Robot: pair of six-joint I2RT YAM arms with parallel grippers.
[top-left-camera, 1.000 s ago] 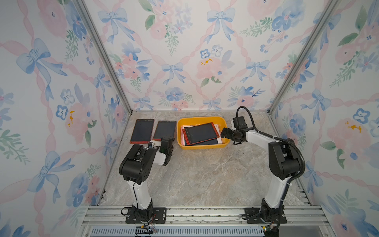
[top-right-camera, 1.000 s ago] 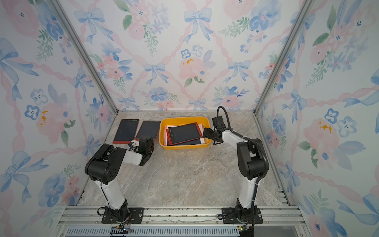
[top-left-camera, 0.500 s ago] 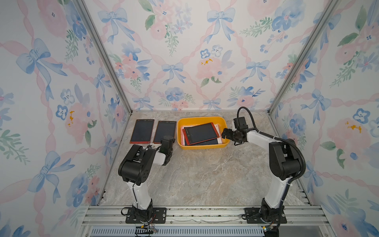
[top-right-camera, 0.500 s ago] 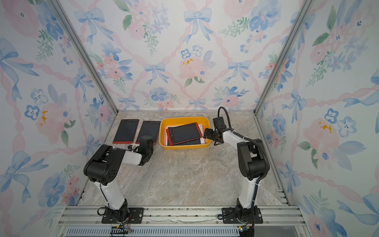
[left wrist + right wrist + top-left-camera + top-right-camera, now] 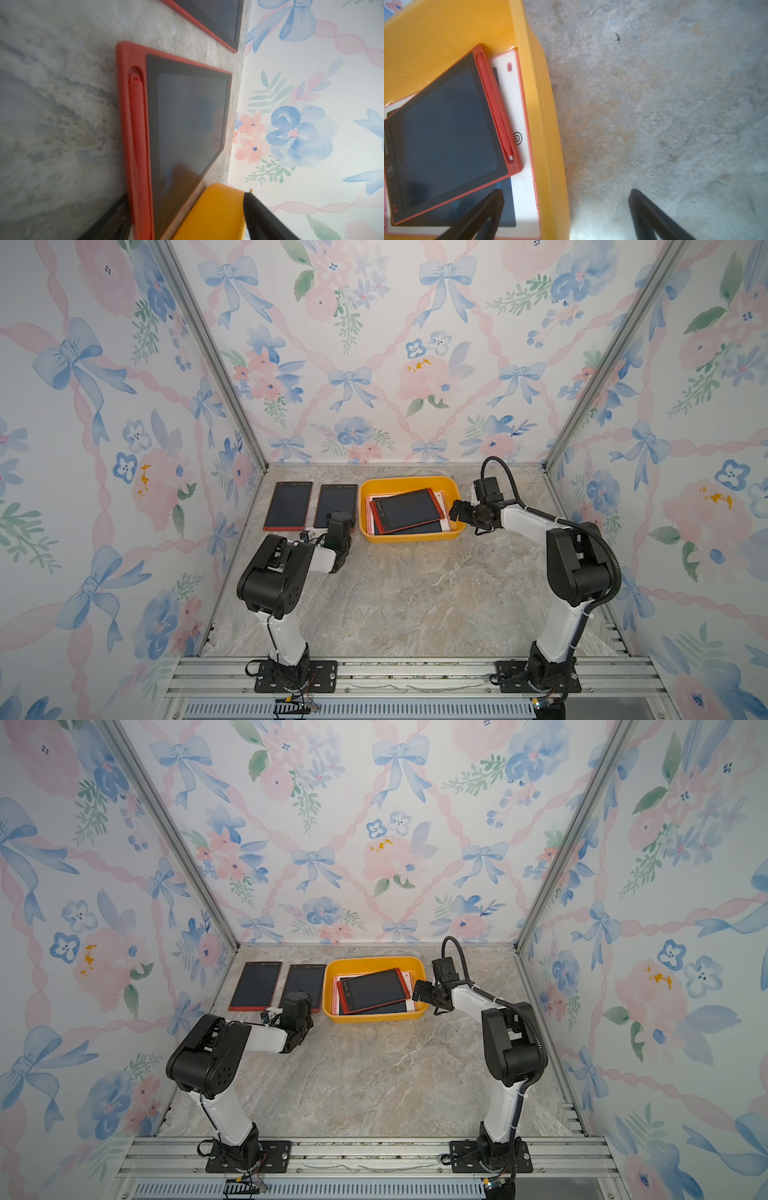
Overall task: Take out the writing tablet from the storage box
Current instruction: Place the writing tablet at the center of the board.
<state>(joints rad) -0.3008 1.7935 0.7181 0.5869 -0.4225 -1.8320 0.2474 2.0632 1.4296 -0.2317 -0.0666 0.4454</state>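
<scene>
Red-framed writing tablet (image 5: 446, 133) in storage box (image 5: 544, 124), just beside right jaws | open astride its wall | left jaws open

Right wrist view, left of centre: black power sign (image 5: 517, 138) on white-framed writing tablet (image 5: 511, 93). Fine print and round logo at red writing tablet's (image 5: 446, 133) left edge: unreadable.

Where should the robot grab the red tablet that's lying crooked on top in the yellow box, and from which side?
Probably its pen-slot edge. The top red tablet lies crooked on the white tablet, so that edge sits raised, next to the storage box wall where the open right gripper hovers. Come in from that side, one finger over and one under.
</scene>
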